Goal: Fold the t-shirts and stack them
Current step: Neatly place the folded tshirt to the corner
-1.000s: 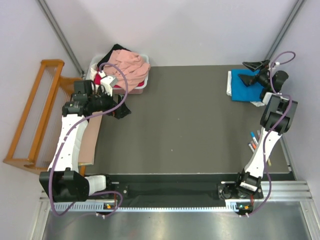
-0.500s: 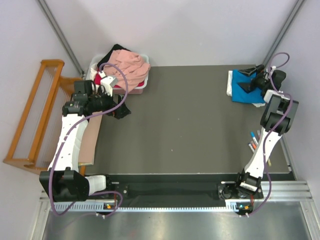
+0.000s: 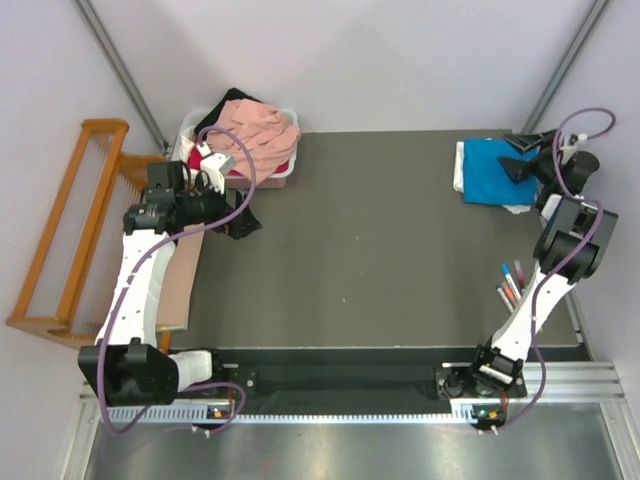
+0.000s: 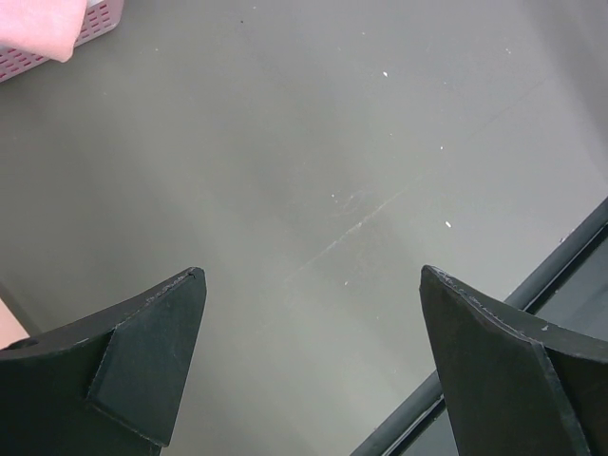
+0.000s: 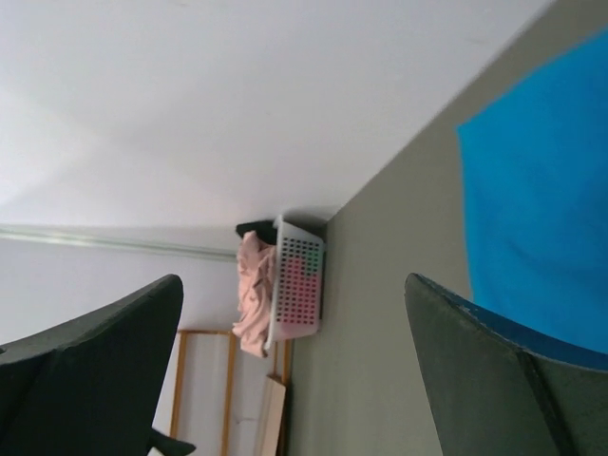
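Observation:
A folded bright blue t-shirt [image 3: 490,170] lies on a folded white one [image 3: 459,166] at the table's far right; its blue cloth also fills the right side of the right wrist view [image 5: 541,218]. My right gripper [image 3: 523,155] is open and empty, at the blue shirt's right edge. A salmon-pink t-shirt [image 3: 262,135] is heaped over red and black cloth in the white tub [image 3: 284,170] at the far left. My left gripper [image 3: 241,226] is open and empty over bare table [image 4: 313,171], just in front of the tub.
A wooden slatted rack [image 3: 70,230] stands off the table's left edge, with a brown board [image 3: 178,280] beside it. Several marker pens [image 3: 510,283] lie near the right edge. The tub also shows far off in the right wrist view [image 5: 299,280].
My right gripper has drawn back to the right, off the middle of the blue t-shirt to its right edge. The left arm has not moved.

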